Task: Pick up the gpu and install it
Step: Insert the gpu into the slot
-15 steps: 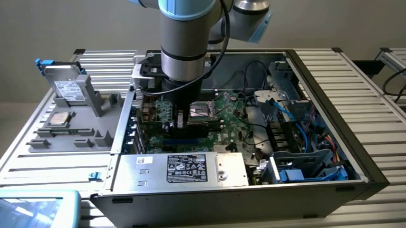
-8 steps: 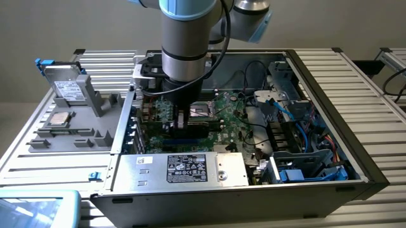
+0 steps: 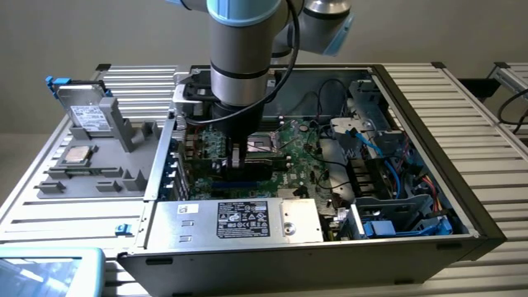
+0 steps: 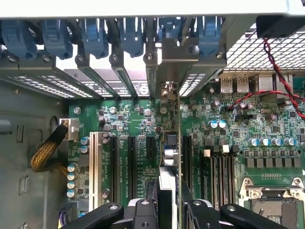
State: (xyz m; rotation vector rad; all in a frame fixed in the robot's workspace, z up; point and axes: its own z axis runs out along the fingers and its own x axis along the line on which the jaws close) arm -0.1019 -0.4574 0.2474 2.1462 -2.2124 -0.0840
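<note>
Graphics card stands on edge over the green motherboard, among the long black slots; I can't tell whether it is seated in one. Its silver bracket end sits against the rear wall of the computer case, under a row of blue latches. My end effector is clenched on the card's near edge, one finger on each face. Outside the case, on the desk, a grey stand holds a drive and a small square chip.
</note>
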